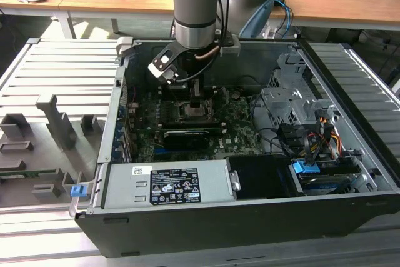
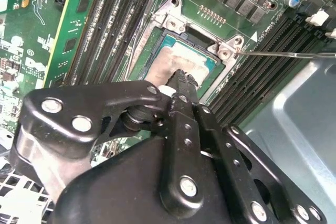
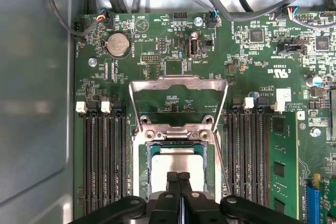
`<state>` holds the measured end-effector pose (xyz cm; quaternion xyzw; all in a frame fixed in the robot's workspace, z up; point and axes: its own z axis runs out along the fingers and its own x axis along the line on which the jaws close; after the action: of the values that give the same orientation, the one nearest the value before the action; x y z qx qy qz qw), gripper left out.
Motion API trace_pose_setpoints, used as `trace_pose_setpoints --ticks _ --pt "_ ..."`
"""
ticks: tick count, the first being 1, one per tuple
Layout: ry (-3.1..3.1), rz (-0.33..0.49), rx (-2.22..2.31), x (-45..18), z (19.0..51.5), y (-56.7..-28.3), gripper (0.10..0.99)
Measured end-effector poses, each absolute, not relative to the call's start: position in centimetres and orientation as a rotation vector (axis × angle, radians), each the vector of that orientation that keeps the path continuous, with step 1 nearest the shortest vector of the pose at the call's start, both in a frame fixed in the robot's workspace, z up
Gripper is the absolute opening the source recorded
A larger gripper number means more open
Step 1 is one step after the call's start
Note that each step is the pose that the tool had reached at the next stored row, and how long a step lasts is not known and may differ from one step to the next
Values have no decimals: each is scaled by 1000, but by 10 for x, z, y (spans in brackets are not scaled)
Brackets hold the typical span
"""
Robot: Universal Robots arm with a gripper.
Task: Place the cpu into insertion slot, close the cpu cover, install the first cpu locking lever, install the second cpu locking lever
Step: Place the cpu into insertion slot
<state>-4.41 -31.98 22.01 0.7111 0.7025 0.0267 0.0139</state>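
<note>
The gripper (image 3: 178, 176), fingers pressed together with nothing between them, has its tips at the silvery top of the cpu (image 3: 178, 160). The cpu lies flat in the insertion slot (image 3: 148, 174). The cpu cover (image 3: 178, 83) stands hinged open. In the exterior view, one power supply (image 1: 165, 186) with a white printed label lies at six o'clock from the gripper, and a drive cage (image 1: 294, 107) lies at three o'clock. The case (image 1: 219, 232) walls are well apart from the arm.

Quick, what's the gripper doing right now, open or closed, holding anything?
Gripper: shut, nothing between its fingers; its tips are down at the cpu, which lies flat in the slot.
</note>
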Motion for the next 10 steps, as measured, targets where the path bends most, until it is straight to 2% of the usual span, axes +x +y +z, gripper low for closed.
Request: trace_pose_setpoints --ticks 10 --pt "2188 83 2215 -44 225 -320 106"
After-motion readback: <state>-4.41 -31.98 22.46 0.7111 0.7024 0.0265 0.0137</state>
